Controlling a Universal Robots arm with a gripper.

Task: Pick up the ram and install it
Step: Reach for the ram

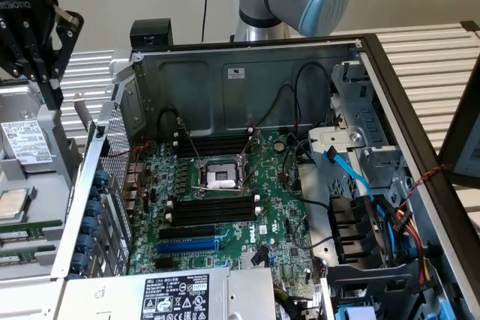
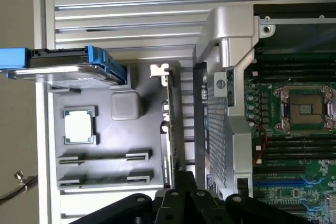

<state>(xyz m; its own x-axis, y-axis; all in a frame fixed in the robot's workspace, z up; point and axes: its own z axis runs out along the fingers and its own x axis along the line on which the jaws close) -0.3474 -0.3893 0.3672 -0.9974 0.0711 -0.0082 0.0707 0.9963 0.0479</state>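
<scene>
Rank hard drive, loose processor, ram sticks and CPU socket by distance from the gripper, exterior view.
1. hard drive, just below the gripper
2. loose processor, lower down
3. ram sticks, beneath that
4. CPU socket, inside the case

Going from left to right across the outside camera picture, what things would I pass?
ram sticks → blue clips → processor socket → light blue cable
</scene>
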